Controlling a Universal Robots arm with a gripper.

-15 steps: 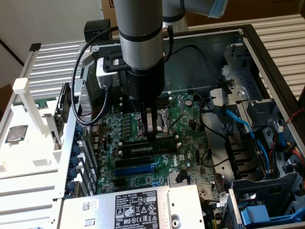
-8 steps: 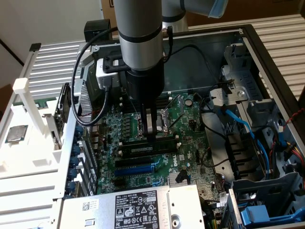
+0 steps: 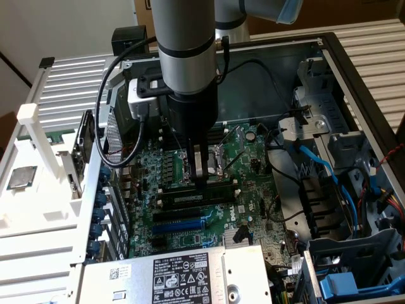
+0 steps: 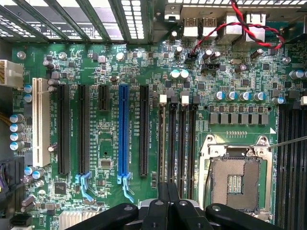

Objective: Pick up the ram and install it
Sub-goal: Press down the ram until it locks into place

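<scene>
- Ram (image 3: 196, 197) lies along a memory slot on the motherboard (image 3: 190, 237), just beside the empty CPU socket (image 3: 204, 163).
- Blue expansion slot (image 3: 180, 223) and black slots run parallel nearby.
- Gripper (image 3: 201, 179) points straight down, fingers pressed together on the ram's top edge; arm (image 3: 186, 38) vertical.
</scene>
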